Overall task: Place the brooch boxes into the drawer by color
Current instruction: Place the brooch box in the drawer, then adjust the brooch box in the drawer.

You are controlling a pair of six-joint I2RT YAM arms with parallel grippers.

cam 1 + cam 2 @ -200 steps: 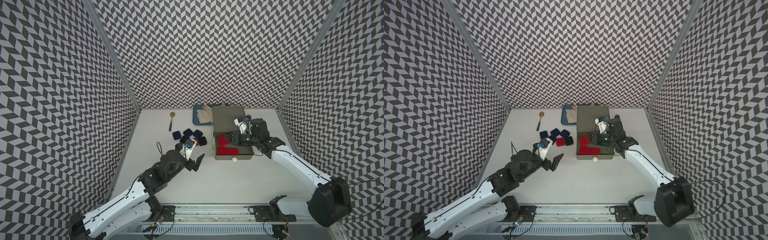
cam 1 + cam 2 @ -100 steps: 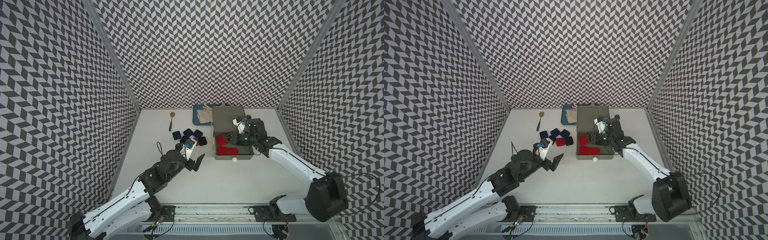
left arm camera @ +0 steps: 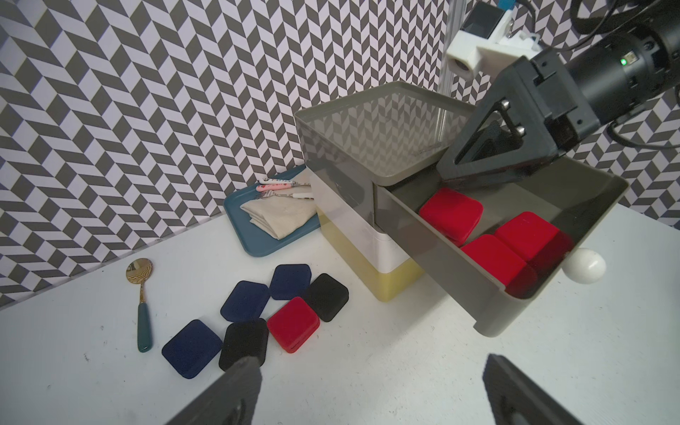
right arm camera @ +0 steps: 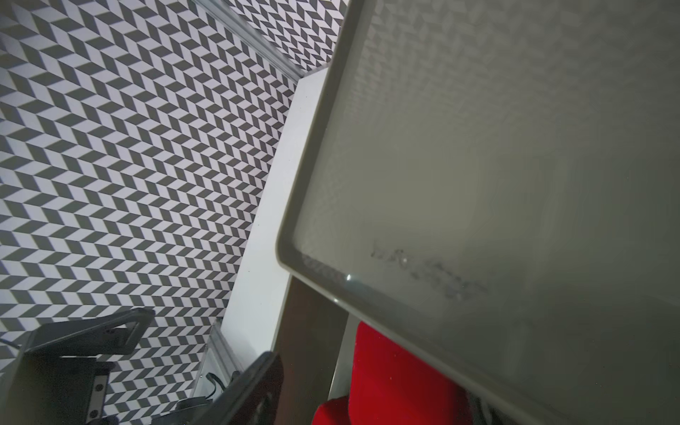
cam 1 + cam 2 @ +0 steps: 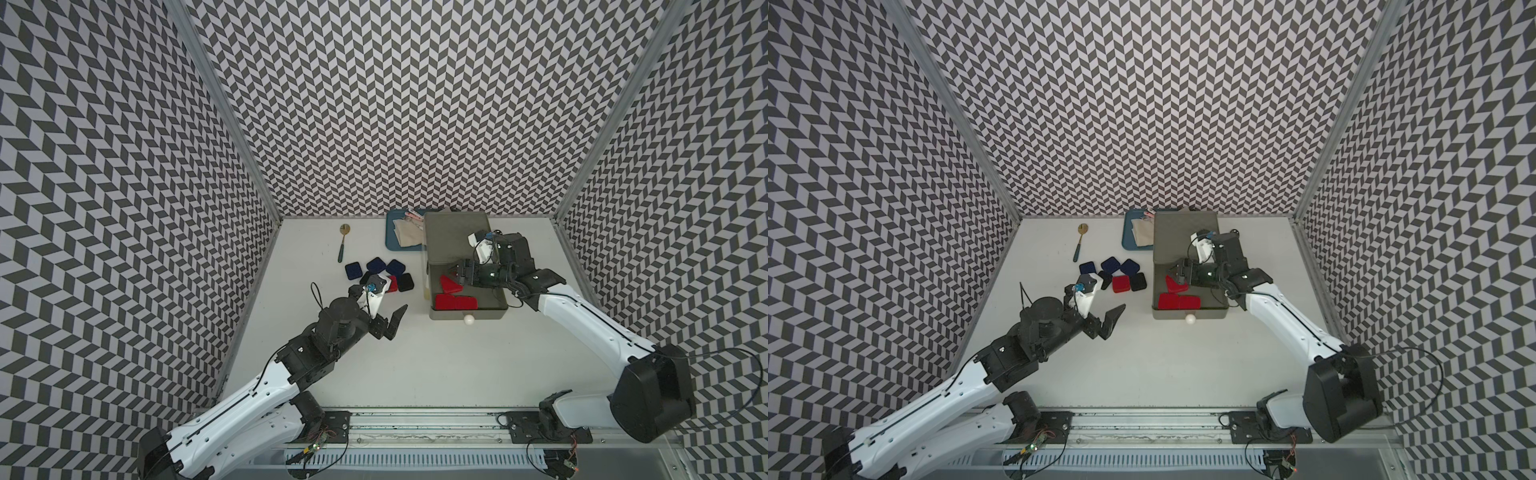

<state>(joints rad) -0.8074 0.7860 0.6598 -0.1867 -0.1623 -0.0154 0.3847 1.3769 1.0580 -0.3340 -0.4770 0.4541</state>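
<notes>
1. My left gripper [image 3: 369,362] hangs left of the drawer chest [image 3: 368,147], where it was a second ago. Its fingers are spread wide and hold nothing.
2. Beyond it, left of the chest, six loose brooch boxes [image 3: 246,300] lie flat on the table in a touching cluster. Three are navy, two black and one red, all matte rounded squares.
3. The chest's grey top drawer [image 3: 434,257] stands pulled out with three red brooch boxes [image 3: 491,257] inside. Two lie flat by the knob and one sits tilted behind them.
4. My right gripper [image 4: 209,336], over the tilted box, pinched it a second ago. Its jaws are now parted and the box is let go.
</notes>
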